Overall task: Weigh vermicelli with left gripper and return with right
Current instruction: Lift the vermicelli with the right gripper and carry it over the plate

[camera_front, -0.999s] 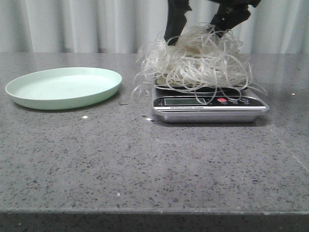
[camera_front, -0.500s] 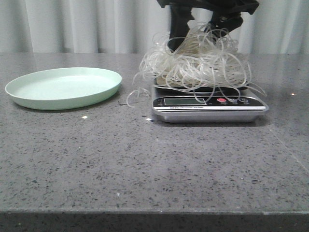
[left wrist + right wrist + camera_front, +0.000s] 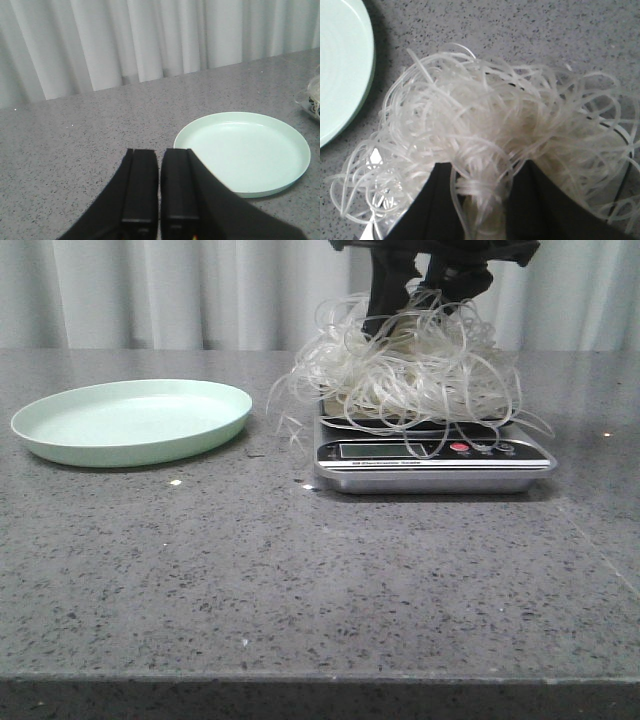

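The vermicelli (image 3: pixel 410 370) is a whitish nest of looping strands that sits on a silver kitchen scale (image 3: pixel 435 465) at the centre right. My right gripper (image 3: pixel 420 300) reaches down into its top from above. In the right wrist view its two black fingers close around a bundle of strands (image 3: pixel 482 172), with the nest (image 3: pixel 510 115) spreading beyond them. My left gripper (image 3: pixel 161 152) is shut and empty, low over the table to the left of the pale green plate (image 3: pixel 245 150). It is out of the front view.
The empty green plate (image 3: pixel 130 420) sits on the grey speckled table at the left. Its rim also shows in the right wrist view (image 3: pixel 340 75). White curtains hang behind the table. The table's front edge runs along the bottom of the front view.
My right gripper's fingers have drawn together in the top of the vermicelli. The loose strands on the nest's left side have shifted and pulled up a little.
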### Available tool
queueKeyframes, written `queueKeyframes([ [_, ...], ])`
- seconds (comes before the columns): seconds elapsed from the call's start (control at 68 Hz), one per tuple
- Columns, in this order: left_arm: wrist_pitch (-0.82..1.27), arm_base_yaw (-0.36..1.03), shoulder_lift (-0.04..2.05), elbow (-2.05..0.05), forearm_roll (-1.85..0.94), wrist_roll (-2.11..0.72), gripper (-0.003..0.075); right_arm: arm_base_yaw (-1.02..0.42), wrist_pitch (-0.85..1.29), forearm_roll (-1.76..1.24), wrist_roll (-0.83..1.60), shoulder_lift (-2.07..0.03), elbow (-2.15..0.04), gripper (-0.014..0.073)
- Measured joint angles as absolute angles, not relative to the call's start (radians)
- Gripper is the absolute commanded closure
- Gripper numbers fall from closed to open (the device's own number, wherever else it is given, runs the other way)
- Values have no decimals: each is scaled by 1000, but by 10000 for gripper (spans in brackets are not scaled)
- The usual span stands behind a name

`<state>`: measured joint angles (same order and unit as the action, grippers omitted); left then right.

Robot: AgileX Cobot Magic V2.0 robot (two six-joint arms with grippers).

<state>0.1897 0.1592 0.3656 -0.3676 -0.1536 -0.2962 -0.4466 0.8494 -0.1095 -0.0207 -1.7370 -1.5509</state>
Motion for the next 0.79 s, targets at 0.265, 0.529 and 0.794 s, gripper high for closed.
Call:
queueKeyframes([
  [0.265, 190, 159, 366, -367, -154, -296, 583, -447, 959, -110, -21, -1704, -1659, 442],
  [0.529, 190, 159, 366, -367, -154, -296, 583, -447, 1033, -135, -21, -1687, -1836, 442],
  [0.794, 190, 159, 366, -367, -154, -296, 583, -459, 1005, -291, -7, -1687, -1966, 442],
])
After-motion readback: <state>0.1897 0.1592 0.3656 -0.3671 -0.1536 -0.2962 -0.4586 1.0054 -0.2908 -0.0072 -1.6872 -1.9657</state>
